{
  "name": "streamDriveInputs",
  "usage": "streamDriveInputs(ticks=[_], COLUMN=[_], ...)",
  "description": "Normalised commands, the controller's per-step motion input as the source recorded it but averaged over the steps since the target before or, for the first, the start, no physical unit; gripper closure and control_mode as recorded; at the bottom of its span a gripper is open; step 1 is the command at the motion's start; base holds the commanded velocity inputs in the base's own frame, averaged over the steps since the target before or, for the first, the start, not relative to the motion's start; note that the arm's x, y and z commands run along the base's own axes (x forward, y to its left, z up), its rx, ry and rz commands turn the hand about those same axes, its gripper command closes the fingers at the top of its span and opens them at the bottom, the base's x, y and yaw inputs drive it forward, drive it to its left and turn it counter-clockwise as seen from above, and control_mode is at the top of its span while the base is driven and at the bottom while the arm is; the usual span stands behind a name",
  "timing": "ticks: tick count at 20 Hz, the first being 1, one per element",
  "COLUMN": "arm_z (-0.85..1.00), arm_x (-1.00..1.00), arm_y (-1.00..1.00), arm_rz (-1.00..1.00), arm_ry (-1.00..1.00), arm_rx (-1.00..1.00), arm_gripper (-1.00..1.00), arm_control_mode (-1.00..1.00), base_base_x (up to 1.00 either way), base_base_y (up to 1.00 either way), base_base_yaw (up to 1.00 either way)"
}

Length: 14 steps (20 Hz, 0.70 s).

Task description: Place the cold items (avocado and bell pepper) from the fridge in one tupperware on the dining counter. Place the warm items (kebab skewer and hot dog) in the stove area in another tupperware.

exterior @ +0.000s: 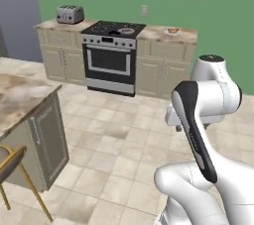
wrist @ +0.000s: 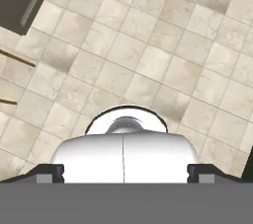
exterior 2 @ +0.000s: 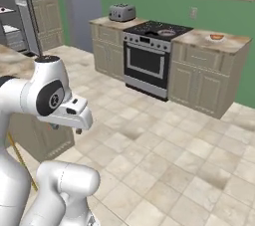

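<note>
Right now the arm (exterior: 208, 120) is folded up over the base in the middle of the kitchen, with the gripper (wrist: 123, 171) pointing straight down at bare floor tiles (wrist: 163, 45). Its two dark fingertips (wrist: 49, 172) sit far apart at the bottom corners of the hand view, so the jaws stand wide and nothing is between them. Ahead, against the green wall, is the stove (exterior: 110, 55) with a pan (exterior: 126, 30) on a burner; whether the warm items lie there is too small to tell. A toaster (exterior: 69, 14) stands on the counter left of the stove, and a small bowl (exterior: 172, 31) sits on the counter to its right. The dining counter (exterior: 22, 97) shows at the left edge of the left base view, beside the arm, with a gold-legged chair (exterior: 15, 169) near its corner. From the right base view, the fridge (exterior 2: 17, 11) stands open at the far left, its white shelves showing. Something small and red rests on one shelf (exterior 2: 6, 9), possibly the bell pepper, though it is too blurred to be sure.
</note>
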Motion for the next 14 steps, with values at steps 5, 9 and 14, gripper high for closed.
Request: streamDriveInputs(ticks=[5,9,14], arm_z=[0.00,0.00,0.00], arm_x=[0.00,0.00,0.00], arm_y=[0.00,0.00,0.00], arm_rz=[0.00,0.00,0.00], arm_ry=[0.00,0.00,0.00], arm_rx=[0.00,0.00,0.00], arm_gripper=[-1.00,-1.00,-1.00], arm_control_mode=[1.00,1.00,1.00], base_base_x=[1.00,1.00,0.93], base_base_y=[-0.72,-0.77,-0.44], base_base_yaw=[-0.06,0.14,0.74])
